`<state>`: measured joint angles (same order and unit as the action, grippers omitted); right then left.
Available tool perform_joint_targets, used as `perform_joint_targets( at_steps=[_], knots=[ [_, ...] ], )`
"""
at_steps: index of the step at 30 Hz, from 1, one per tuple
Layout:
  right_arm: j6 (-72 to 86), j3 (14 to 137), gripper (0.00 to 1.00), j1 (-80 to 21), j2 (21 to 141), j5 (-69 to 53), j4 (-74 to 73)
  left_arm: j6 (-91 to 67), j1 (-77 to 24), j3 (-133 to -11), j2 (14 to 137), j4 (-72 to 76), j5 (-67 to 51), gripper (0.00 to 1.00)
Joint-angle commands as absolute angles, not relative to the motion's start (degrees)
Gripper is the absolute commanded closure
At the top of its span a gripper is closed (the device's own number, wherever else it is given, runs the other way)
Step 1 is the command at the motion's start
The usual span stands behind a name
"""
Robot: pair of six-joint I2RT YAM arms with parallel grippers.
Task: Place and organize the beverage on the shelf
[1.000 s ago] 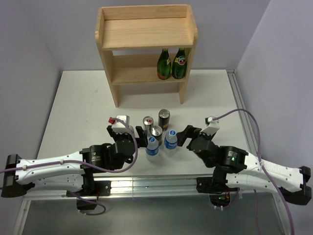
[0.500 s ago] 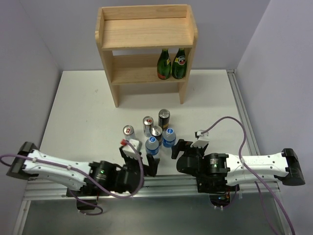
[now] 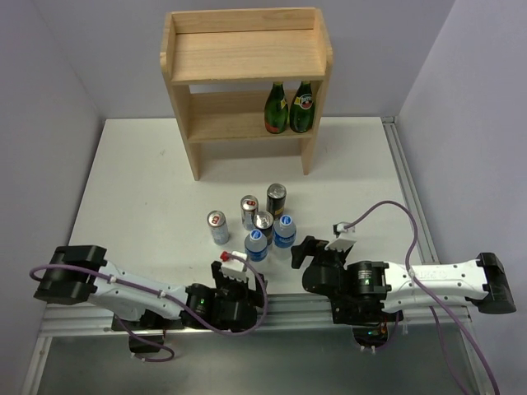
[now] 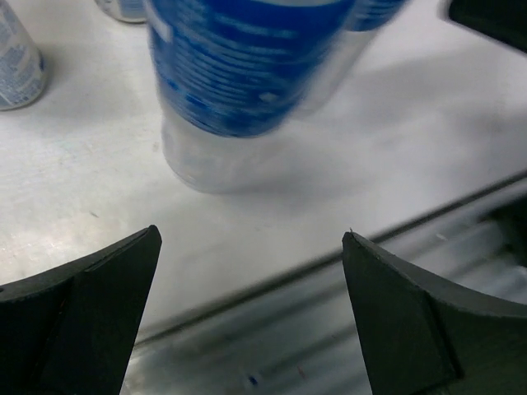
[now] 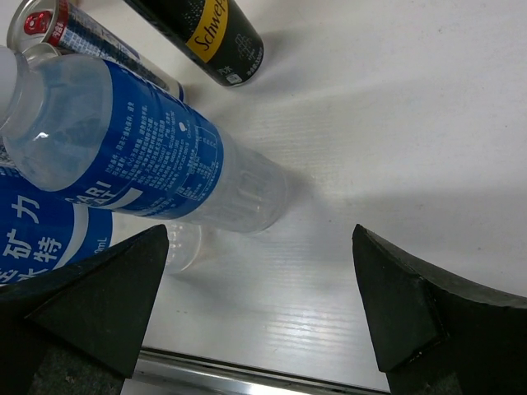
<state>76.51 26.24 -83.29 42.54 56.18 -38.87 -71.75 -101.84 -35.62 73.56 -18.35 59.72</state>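
left pincer [image 4: 251, 239], right pincer [image 5: 262, 234]: matte-black wedges apart, near ribbed clear water bottles [image 5: 165, 164]

Place: robotics lab, bench test cell.
Evidence: my aluminium mounting rail [image 3: 280, 311], white table [image 3: 140, 189], bare lilac walls [image 3: 58, 66], loose purple cable [image 3: 409, 222].

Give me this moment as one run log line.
left pincer: open, facing water bottle | right pincer: open, empty | six drinks on table | shelf: only two green bottles
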Motion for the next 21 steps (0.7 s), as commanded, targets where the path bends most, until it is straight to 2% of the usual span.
perform_joint_targets(
  at_steps=[1, 7, 13, 21],
  knots=[
    [76.55, 25.23, 0.0, -83.67, 40.79, 58.27, -35.68, -59.61, -95.64, -29.89, 74.09, 1.81, 54.85, 0.01],
    [75.85, 23.91, 0.0, -83.67, 39.38, 58.53, -35.42, -43.88, -87.64, -27.95, 80.94, 22.21, 50.29, 0.01],
    [74.53, 22.94, 0.0, -83.67, 39.81, 58.36, -33.05, -42.54, -82.09, -31.02, 88.76, 26.54, 48.34, 0.01],
    [72.78, 22.15, 0.0, -83.67, 41.04, 57.92, -29.97, -42.18, -81.3, -33.31, 92.55, 26.89, 55.62, 0.01]
  ],
)
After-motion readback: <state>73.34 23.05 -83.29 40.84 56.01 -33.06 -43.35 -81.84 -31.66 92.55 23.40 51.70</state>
